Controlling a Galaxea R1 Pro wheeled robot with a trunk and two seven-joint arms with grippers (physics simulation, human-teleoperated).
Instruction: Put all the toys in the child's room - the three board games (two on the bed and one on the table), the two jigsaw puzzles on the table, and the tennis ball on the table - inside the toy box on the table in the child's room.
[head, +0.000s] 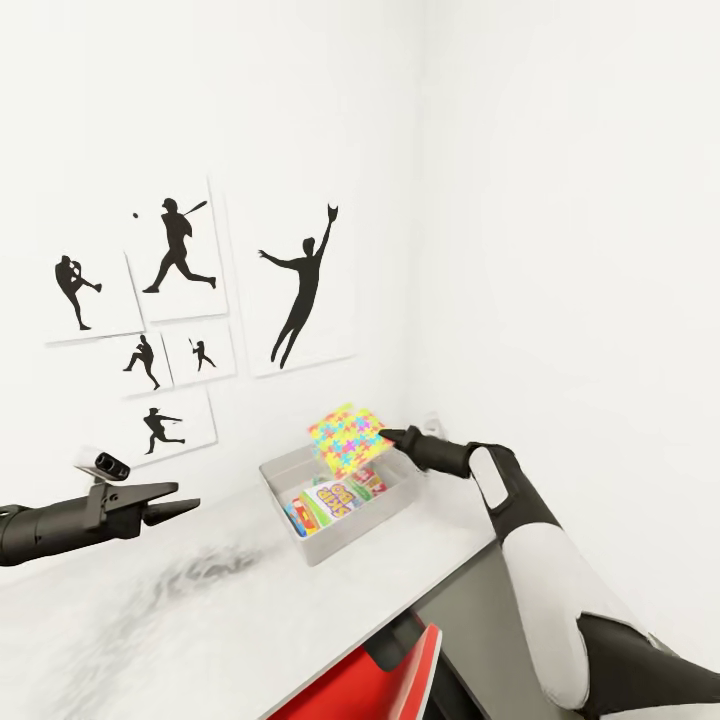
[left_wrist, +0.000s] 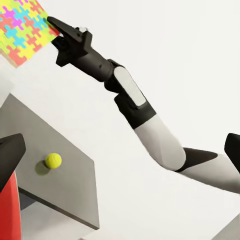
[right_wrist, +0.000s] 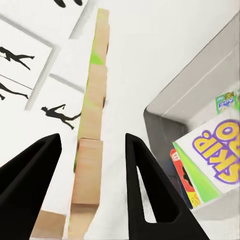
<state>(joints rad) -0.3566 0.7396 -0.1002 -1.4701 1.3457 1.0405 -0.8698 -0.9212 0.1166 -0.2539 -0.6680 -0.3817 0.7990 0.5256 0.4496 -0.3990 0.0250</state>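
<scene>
The right pincer (head: 392, 436) was clenched on the edge of a jigsaw puzzle (head: 347, 439), tilting it above the toy box (head: 402, 500) so it could drop in beside the board games (head: 333, 497). The left pincer (head: 180, 503) hovered, released, over the counter (head: 200, 610).

In the toy box (right_wrist: 165, 107), a board game (right_wrist: 216, 155) with a green-edged white lid is showing big purple and yellow letters, seen upside down from my right wrist, reading "SKIP" and "BO". A small green box (right_wrist: 227, 101) beside it is carrying lettering too tiny to read.
</scene>
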